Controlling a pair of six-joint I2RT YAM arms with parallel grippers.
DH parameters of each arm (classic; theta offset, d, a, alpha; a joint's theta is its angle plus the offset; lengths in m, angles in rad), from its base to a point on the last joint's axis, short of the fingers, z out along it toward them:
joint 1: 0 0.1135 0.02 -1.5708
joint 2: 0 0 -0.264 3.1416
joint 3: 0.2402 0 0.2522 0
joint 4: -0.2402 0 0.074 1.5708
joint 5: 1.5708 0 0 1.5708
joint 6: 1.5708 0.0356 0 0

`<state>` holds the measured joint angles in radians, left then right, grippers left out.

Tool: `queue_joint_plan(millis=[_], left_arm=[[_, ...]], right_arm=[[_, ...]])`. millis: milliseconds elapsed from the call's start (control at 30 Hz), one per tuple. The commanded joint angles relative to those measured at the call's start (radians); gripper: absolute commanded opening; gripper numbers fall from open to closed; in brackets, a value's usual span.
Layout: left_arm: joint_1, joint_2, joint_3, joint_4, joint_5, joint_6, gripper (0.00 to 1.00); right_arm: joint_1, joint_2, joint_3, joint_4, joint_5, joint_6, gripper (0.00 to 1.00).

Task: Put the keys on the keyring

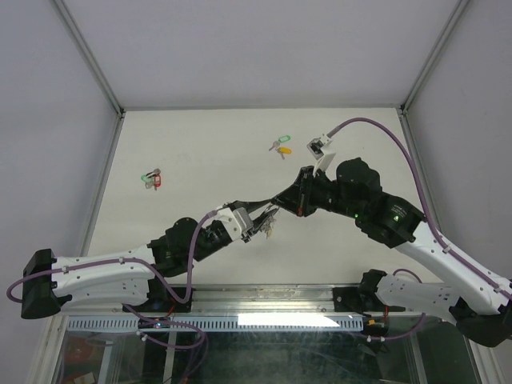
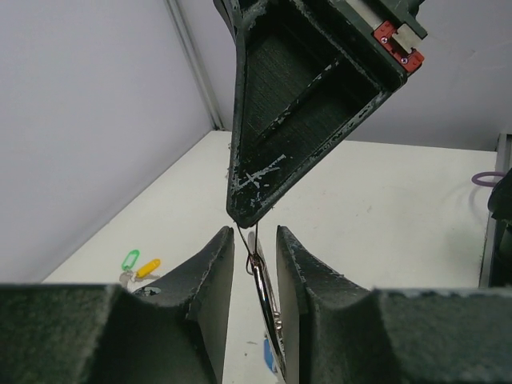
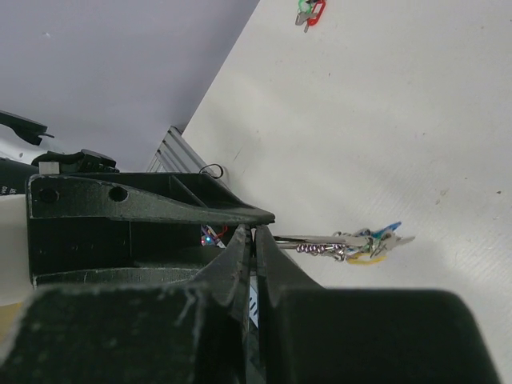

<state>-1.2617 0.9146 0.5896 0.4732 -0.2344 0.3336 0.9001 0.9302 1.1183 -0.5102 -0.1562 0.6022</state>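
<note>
Not far along, I'd say. The keyring point(image 2: 264, 292) is up off the table point(image 1: 200, 136), near-centre, btwn the two arms, w/ a small bunch hanging on it: blue tag plus a yellowish bit, too small to tell more. The R gripper point(image 3: 254, 234) is pinched tight on the ring's wire. The L gripper point(image 2: 254, 240) is only partly open w/ the ring edge-on btwn its fingers and a gap on one side, so it looks not clamped. The green/yellow keys point(image 1: 280, 146) lie loose at the far middle, well apart from the ring, so threading them is all to do.

Count: 1 ring, 1 green/yellow key pair, 1 green/red pair point(image 1: 151, 179) out on the left, 2 grippers.
</note>
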Motion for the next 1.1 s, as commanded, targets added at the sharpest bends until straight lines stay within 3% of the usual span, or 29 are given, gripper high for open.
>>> queue_joint_plan(millis=[0, 300, 567, 833, 1067], left_arm=[[0.002, -0.004, 0.005, 0.050, -0.001, 0.015, 0.24], [0.002, -0.001, 0.024, 0.009, 0.006, 0.033, 0.09], [0.001, 0.025, 0.063, -0.061, 0.008, 0.043, 0.15], [0.001, 0.032, 0.074, -0.075, 0.006, 0.064, 0.06], [0.001, 0.025, 0.091, -0.077, 0.004, 0.057, 0.17]], right_arm=[[0.003, -0.021, 0.049, 0.073, -0.028, 0.011, 0.00], [0.004, -0.040, 0.042, 0.069, -0.024, 0.013, 0.00], [0.003, -0.043, 0.044, 0.069, -0.026, 0.014, 0.00], [0.003, -0.038, 0.050, 0.059, -0.029, 0.012, 0.00], [0.004, -0.036, 0.033, 0.069, -0.024, 0.015, 0.00]])
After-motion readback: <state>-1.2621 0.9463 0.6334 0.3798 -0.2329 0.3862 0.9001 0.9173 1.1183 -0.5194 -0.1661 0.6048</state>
